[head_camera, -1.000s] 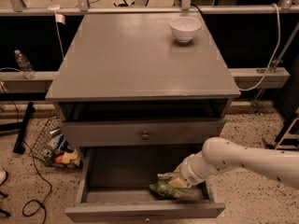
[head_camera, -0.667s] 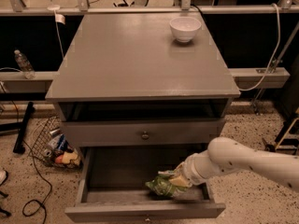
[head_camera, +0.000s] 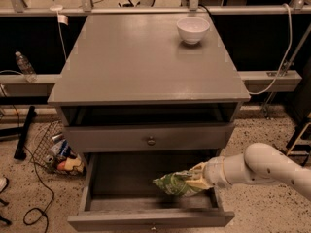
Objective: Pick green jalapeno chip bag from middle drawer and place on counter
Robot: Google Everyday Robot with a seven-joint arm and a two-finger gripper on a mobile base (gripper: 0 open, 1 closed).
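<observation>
The green jalapeno chip bag (head_camera: 176, 184) is crinkled green with white patches and hangs just above the floor of the open middle drawer (head_camera: 121, 181), right of its centre. My gripper (head_camera: 200, 178) reaches in from the right on a white arm (head_camera: 262, 169) and is shut on the bag's right end. The bag sticks out to the left of the fingers. The grey counter (head_camera: 141, 57) lies above, with a white bowl (head_camera: 193, 29) at its far right corner.
A closed grey drawer front with a round knob (head_camera: 151, 141) sits right above the open drawer. A wire basket of items (head_camera: 58, 154) stands on the floor to the left, with cables (head_camera: 34, 193) nearby. A water bottle (head_camera: 24, 67) rests on the left ledge.
The bag has risen slightly off the drawer floor and shifted a little right and up with my gripper. The arm has lifted a bit.
</observation>
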